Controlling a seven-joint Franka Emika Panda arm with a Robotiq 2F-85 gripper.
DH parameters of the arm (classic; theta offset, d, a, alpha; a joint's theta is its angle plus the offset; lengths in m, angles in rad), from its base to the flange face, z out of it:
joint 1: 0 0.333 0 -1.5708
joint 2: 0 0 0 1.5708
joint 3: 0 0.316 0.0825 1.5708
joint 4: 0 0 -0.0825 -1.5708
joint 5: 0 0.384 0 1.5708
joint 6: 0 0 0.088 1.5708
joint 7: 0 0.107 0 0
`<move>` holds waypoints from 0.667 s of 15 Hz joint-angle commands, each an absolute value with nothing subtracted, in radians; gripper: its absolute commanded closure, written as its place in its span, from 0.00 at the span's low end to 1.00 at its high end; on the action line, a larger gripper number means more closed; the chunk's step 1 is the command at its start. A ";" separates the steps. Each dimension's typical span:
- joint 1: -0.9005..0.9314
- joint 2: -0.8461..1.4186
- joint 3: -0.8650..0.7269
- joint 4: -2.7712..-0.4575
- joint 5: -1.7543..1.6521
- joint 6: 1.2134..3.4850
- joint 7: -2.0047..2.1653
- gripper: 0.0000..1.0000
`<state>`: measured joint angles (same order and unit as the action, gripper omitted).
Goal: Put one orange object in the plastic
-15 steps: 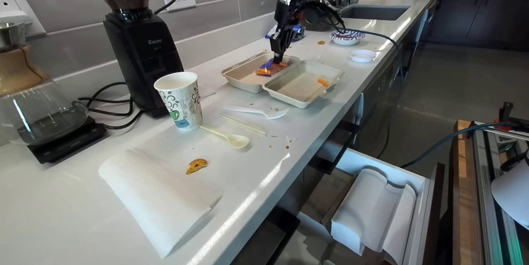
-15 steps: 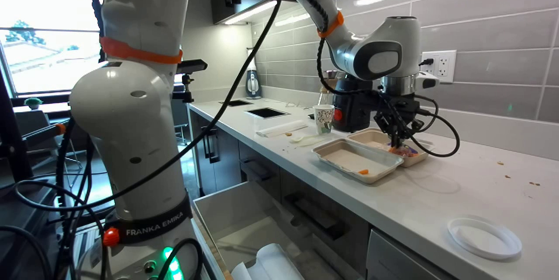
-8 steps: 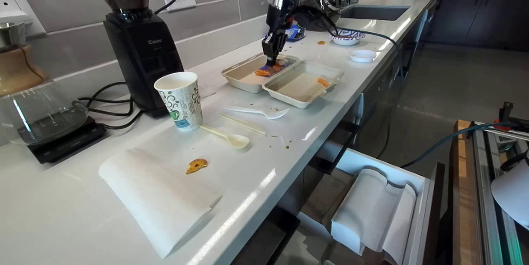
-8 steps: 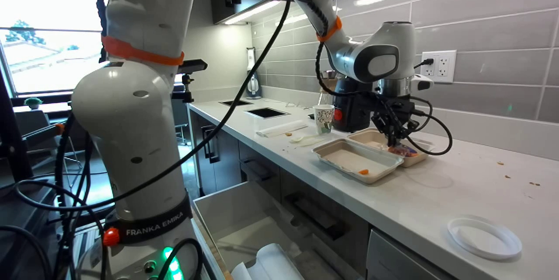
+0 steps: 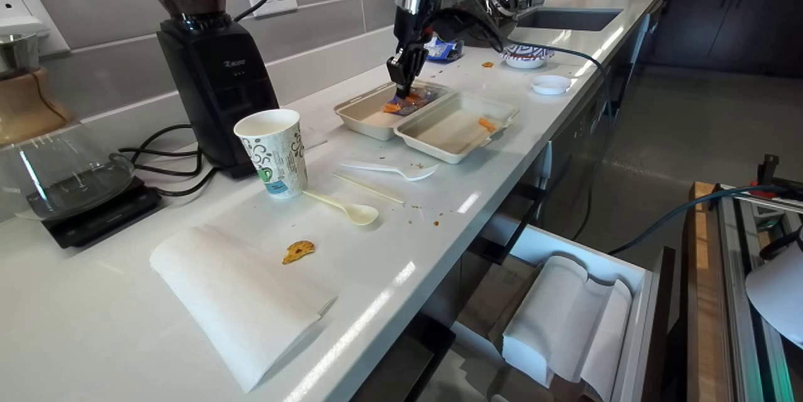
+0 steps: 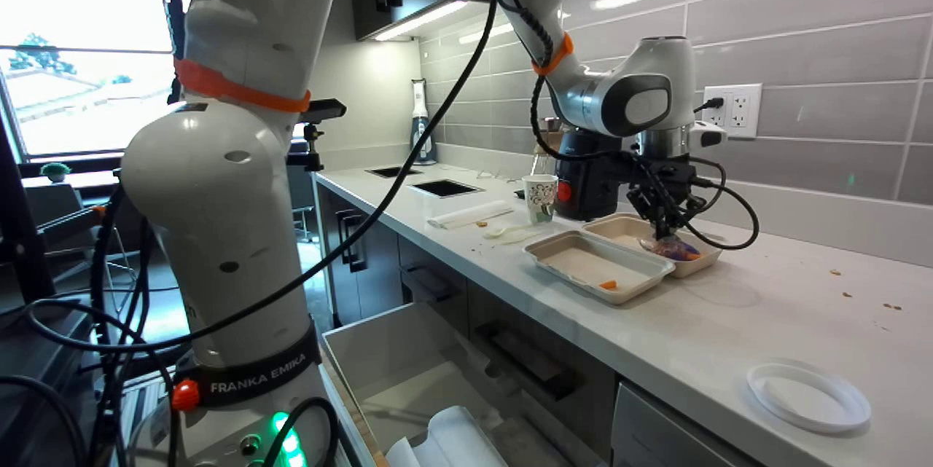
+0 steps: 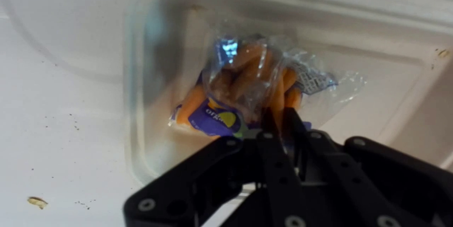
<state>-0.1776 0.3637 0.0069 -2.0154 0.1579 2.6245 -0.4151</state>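
My gripper (image 7: 278,112) points down into the far half (image 5: 370,112) of an open two-part tray; it shows in both exterior views (image 5: 402,93) (image 6: 662,232). Its fingers are close together, with an orange piece (image 7: 279,94) filling the gap; whether bag film lies between cannot be told. It is at a clear plastic bag with purple labels (image 7: 217,117), full of orange pieces. The near half, a shallow plastic tray (image 5: 442,132) with pale rim and tan inside, holds a loose bright orange piece (image 5: 487,124). This tray (image 6: 572,263) and piece (image 6: 609,284) also show in an exterior view.
A paper cup (image 5: 276,151), coffee grinder (image 5: 216,88), pale spoons (image 5: 357,212), a folded paper sheet (image 5: 241,301) and an orange-brown scrap (image 5: 298,251) are on the counter. A white lid (image 6: 809,395) lies opposite. A drawer (image 5: 564,320) stands open below the counter edge.
My gripper has moved toward the grinder side over the bag. The bag has shifted and crumpled a little, and the two-part tray has slid slightly the same way. The loose orange piece stays in its tray.
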 commanded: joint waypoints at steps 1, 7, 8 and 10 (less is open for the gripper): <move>-0.162 0.398 -0.005 -1.960 0.104 2.579 -0.352 0.62; -0.157 0.400 -0.006 -1.934 0.075 2.548 -0.323 0.24; -0.158 0.402 -0.004 -1.930 0.075 2.549 -0.322 0.17; -0.168 0.402 0.008 -1.930 0.091 2.560 -0.344 0.04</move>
<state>-0.1678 0.3867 0.0059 -1.9572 0.1014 2.5839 -0.3542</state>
